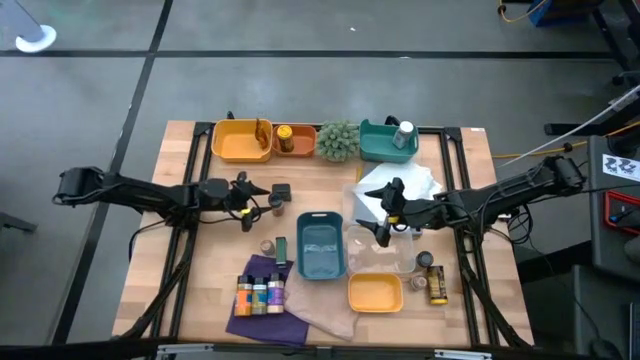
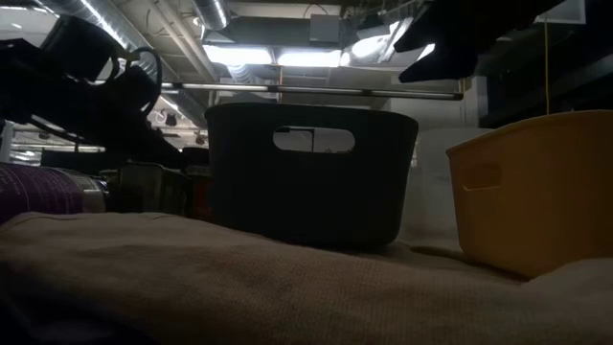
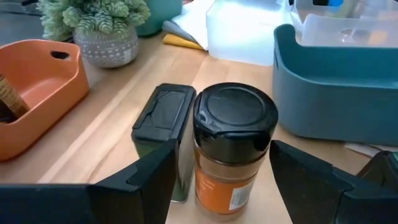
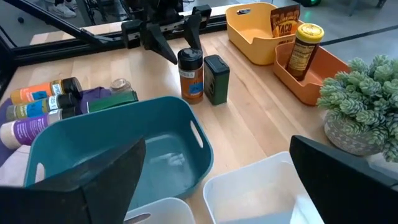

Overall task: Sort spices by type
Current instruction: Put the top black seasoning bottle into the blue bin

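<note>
An orange spice jar with a black lid [image 3: 233, 149] stands upright on the wood beside a dark tin [image 3: 160, 127]; both show in the high view, the jar [image 1: 276, 204] and the tin [image 1: 280, 190]. My left gripper [image 3: 221, 180] is partly open and above the table; its fingers stand on either side of the jar and touch nothing. My right gripper [image 4: 217, 186] is open wide above the clear containers [image 1: 375, 240], right of the teal tray [image 1: 320, 245]. Several labelled bottles [image 1: 260, 295] lie on a purple cloth. Two jars [image 1: 430, 275] stand near the yellow tray [image 1: 375, 292].
Along the far edge stand a yellow tray [image 1: 240, 140] with a packet, an orange tray [image 1: 295, 142] with a jar [image 4: 303, 50], a spiky plant [image 1: 338, 140] and a teal tray [image 1: 385, 140] with a white bottle [image 1: 404, 133]. A green tin [image 1: 281, 250] lies left of the teal tray.
</note>
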Robot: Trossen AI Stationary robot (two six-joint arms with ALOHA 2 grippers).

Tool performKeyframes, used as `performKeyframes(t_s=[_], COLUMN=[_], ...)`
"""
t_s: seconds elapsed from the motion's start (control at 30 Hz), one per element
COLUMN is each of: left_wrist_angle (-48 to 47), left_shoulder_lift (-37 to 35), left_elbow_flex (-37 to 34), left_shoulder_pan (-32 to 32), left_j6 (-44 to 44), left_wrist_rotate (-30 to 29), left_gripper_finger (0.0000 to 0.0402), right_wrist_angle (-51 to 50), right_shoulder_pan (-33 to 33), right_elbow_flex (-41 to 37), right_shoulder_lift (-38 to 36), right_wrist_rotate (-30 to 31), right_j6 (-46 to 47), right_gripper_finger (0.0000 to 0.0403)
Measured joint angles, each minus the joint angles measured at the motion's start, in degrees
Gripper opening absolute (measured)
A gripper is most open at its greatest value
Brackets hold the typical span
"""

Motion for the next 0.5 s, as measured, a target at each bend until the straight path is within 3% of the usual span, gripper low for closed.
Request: performKeyframes(t_s=[0.5], left_wrist_angle=[8.5], left_shoulder_lift=[9.09], left_elbow_flex=[0.14], left_shoulder_pan=[0.0], left_j6=[-1.07], left_wrist_rotate=[0.2], left_gripper_finger=[0.0237], right_wrist_angle=[2.47], right_shoulder_pan=[0.0], right_elbow_flex=[0.0], right_shoulder_lift=[0.3], right_wrist_rotate=[-0.15], right_j6=[-2.17], right_gripper_finger=[0.0397])
